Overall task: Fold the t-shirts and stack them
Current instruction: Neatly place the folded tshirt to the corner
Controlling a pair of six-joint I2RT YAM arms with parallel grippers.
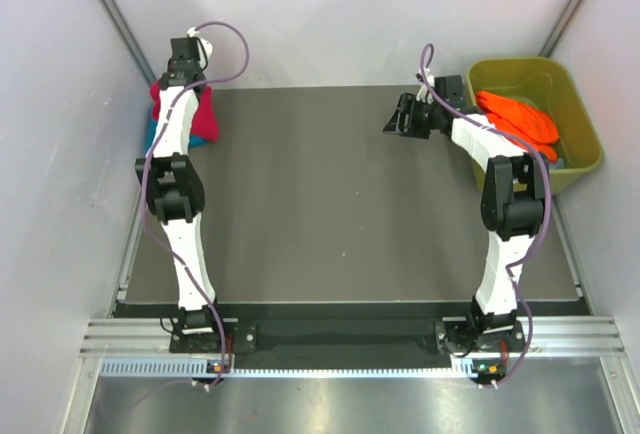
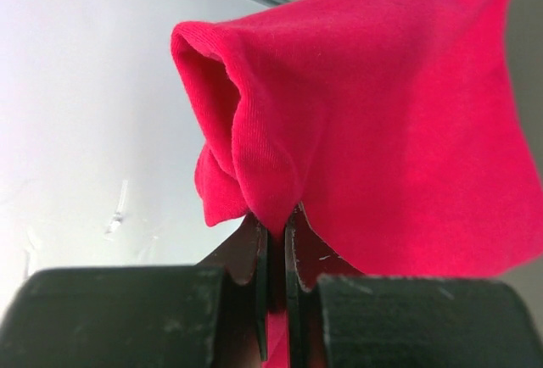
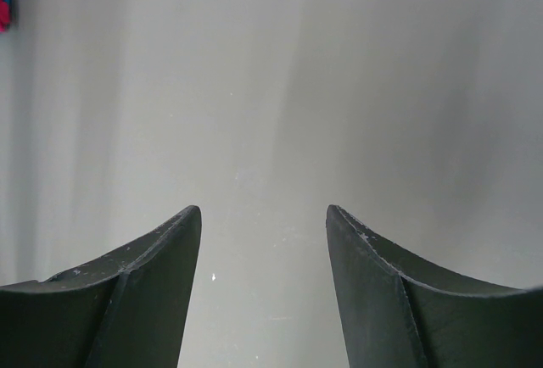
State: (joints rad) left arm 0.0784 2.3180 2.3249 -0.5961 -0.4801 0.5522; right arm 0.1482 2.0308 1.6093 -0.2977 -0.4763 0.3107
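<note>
Between the nearly shut jaws of the left gripper (image 2: 276, 231) sits a pinched fold of the crimson-pink t-shirt (image 2: 382, 131), bunched just past the tips. It is thin, limp knit, judged light and slip-prone, and better taken at a hem or shoulder corner. Close on its left stands the wall (image 2: 85, 131), with the teal-blue t-shirt (image 1: 150, 137) showing beside the crimson one, so open room lies to its right over the bare table (image 1: 320, 214). Off to that side the right gripper (image 3: 263, 241) hovers parted and empty, near the tub (image 1: 585, 159) of orange t-shirts (image 1: 520, 119).

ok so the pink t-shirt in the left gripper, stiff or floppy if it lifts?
Likely floppy: the crimson-pink t-shirt bunches and folds over where the left gripper pinches it. Probably light for its size, since a thin pinch of cloth seems enough to hold it. The fine knit looks grippy, so slipping seems unlikely.
</note>
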